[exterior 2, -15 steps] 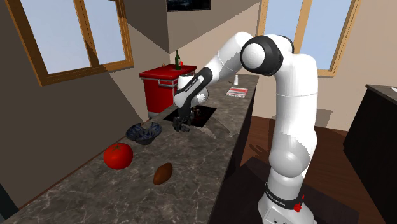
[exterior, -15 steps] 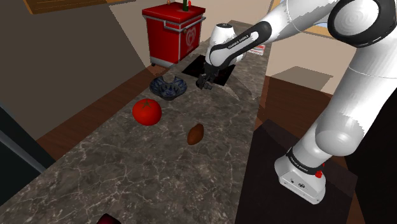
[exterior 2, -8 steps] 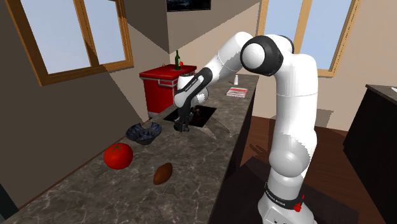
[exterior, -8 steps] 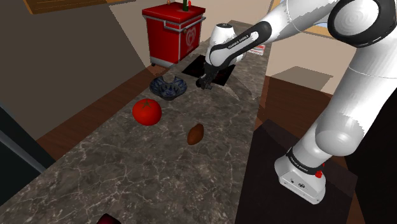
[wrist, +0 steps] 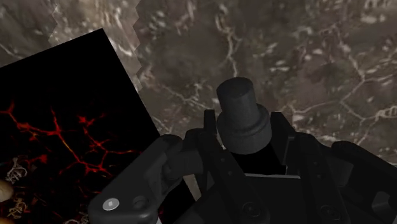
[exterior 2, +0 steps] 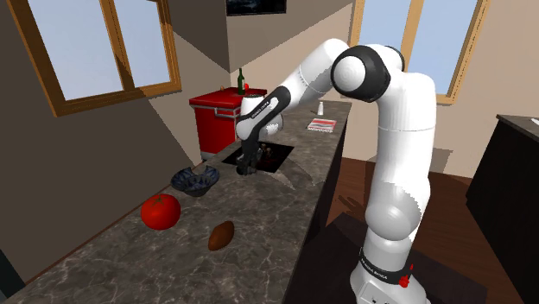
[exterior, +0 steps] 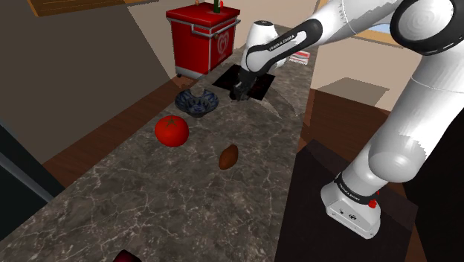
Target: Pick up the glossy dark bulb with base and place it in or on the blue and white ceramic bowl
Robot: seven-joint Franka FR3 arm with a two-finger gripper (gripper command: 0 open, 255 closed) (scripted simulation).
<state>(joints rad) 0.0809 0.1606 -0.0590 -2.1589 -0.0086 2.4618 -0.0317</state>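
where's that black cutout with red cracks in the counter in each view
Shoulder view: the black cutout sits top middle, below the red box.
Second exterior view: centre-left, beside the gripper.
Wrist view: next to the gripper, cutting into the marbled counter.
Shared landmark: the gripper clasping the dark bulb.

One bowl (exterior: 196,103), one tomato (exterior: 171,131) — perhaps one bulb (wrist: 240,119).
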